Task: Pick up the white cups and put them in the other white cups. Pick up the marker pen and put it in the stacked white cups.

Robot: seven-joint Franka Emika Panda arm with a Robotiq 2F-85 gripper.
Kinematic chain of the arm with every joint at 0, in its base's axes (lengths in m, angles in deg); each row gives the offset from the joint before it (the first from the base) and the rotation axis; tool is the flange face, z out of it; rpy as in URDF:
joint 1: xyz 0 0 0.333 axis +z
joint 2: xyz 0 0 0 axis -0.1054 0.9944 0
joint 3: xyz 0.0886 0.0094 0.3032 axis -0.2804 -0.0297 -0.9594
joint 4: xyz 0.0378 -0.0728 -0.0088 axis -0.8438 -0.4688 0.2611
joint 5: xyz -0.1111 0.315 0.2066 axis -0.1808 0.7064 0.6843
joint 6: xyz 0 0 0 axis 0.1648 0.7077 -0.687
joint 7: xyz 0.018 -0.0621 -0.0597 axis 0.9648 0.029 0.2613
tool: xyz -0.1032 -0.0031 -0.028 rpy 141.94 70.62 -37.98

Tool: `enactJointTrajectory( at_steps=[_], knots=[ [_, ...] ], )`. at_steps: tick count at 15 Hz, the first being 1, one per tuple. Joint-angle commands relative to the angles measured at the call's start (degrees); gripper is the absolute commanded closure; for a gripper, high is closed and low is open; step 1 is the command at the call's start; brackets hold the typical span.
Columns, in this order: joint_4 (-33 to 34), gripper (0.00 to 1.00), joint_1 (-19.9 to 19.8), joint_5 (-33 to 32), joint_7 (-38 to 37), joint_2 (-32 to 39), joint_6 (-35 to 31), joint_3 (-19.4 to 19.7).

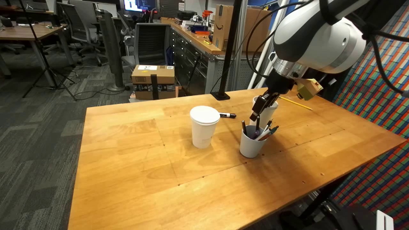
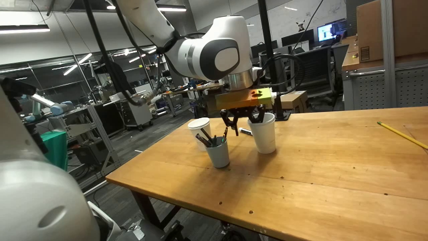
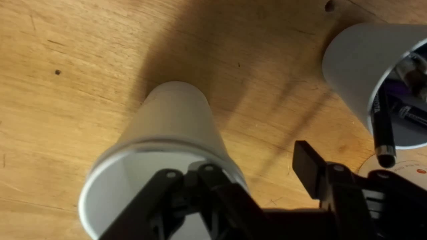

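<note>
My end effector (image 3: 252, 166) stands spread wide at a white cup (image 2: 264, 139): one finger dips into its mouth, the tip lost to sight in both exterior views, while the outer finger (image 3: 308, 170) hangs apart, bare wood showing between. In an exterior view the grey cup (image 1: 251, 148) and its pens (image 1: 243, 127) partly cover the white cup's lower end. The marker pen (image 1: 227, 115) lies on the counter (image 1: 127, 179) toward the edge with the black post (image 1: 230, 48); an end of it disappears behind the other white cup (image 1: 202, 134), whose faint side print is too small for me to read. Whether either white cup has more nested in it, I cannot tell.

The counter is honey-coloured wood with plank seams and small dark holes. Past the post's edge I see a large cardboard box (image 1: 252, 28), office chairs (image 1: 151, 41), a lit monitor (image 1: 135, 5) and grey carpet (image 1: 35, 159).

I count two white cups, both upright, one grey cup nearer the edge opposite the post, one loose marker pen and one yellow pencil (image 2: 403, 135), well apart from the cups. The pens overlap too much to number.
</note>
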State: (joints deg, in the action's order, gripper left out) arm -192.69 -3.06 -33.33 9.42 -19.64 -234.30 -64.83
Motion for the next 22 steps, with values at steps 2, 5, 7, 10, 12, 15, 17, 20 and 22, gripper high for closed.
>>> enactJointTrajectory(
  at_steps=[2, 5, 7, 10, 12, 15, 17, 20, 22],
  knots=[
    [-0.5, 0.81, -0.4, 1.5, 1.6, -0.7, -0.8, -0.5],
    [-1.2, 0.99, -0.5, 1.3, 1.6, -1.4, -0.4, -0.4],
    [-1.2, 1.00, -0.6, 1.3, 1.4, -1.9, -0.3, -0.3],
    [-0.7, 0.98, -0.7, 1.1, 0.2, -2.5, -0.1, -0.3],
    [-0.3, 0.98, -0.5, 1.1, -0.9, -3.4, 0.2, -0.4],
    [0.2, 0.98, -0.1, 0.7, -2.7, -6.4, 0.8, -0.6],
    [0.3, 0.98, 0.3, 0.3, -3.7, -9.1, 1.7, -0.5],
    [0.0, 0.98, 0.9, -1.5, -5.8, -14.1, 3.1, -0.4],
    [-0.6, 0.98, 1.7, -1.7, -6.1, -18.0, 4.9, -0.1]
  ],
)
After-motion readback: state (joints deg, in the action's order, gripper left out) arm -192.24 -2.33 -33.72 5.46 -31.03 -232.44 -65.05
